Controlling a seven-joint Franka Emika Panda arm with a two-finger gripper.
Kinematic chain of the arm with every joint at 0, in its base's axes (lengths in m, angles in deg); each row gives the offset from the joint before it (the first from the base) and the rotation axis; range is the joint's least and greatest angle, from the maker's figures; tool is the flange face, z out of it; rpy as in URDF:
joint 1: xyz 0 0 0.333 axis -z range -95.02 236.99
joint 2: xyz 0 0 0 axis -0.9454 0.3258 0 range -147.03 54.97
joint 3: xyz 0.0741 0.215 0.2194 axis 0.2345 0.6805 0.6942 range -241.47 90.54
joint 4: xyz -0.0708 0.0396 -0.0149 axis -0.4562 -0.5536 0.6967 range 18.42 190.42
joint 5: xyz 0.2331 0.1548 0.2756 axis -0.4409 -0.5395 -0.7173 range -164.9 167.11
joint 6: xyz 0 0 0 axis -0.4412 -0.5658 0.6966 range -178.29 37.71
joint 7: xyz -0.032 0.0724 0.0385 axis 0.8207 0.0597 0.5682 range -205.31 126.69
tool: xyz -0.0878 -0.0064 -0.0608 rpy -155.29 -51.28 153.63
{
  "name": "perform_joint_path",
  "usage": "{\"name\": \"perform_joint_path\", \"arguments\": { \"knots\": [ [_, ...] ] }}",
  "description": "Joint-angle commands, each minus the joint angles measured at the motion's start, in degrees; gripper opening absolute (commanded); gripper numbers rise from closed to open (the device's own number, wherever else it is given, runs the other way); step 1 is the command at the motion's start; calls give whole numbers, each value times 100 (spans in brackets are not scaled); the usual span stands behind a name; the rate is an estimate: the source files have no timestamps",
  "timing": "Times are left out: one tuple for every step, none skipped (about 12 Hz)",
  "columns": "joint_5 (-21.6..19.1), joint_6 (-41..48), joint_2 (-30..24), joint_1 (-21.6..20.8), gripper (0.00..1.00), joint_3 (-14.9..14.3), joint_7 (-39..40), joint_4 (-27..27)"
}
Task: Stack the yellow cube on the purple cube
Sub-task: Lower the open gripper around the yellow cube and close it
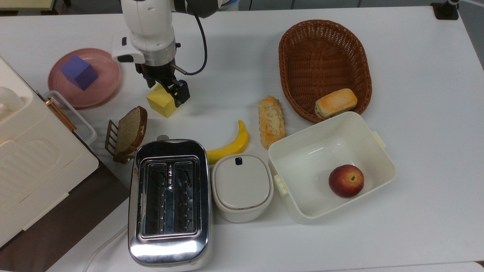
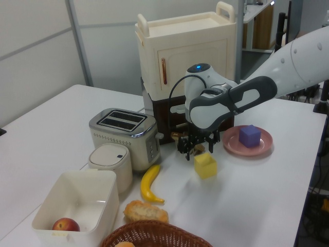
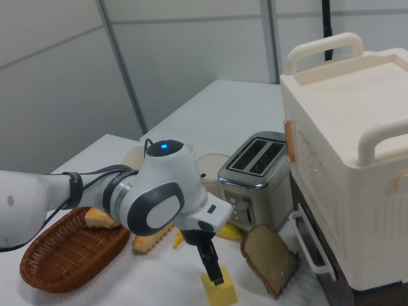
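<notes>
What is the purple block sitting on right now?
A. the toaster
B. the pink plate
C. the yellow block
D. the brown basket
B. In the top view the purple cube rests on the round pink plate, apart from the yellow cube, which sits on the table under the claw.
</notes>
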Motion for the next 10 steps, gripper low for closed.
{"name": "perform_joint_path", "arguments": {
  "knots": [
    [-20,-91,36,-38,100,-39,-30,106],
    [-12,-82,36,-21,100,-39,-21,124],
    [-3,-82,45,-20,100,-39,-21,142],
    [-3,-82,36,-3,100,-48,-12,151],
    [-3,-73,36,-3,100,-48,-12,151],
    [-3,-73,45,-3,100,-57,-12,159],
    [32,-73,53,-11,100,-126,-12,160],
    [32,-64,62,-12,100,-153,-12,160],
    [32,-64,62,-12,100,-197,5,160],
    [32,-73,80,-12,100,-215,23,160]
  ]
}}
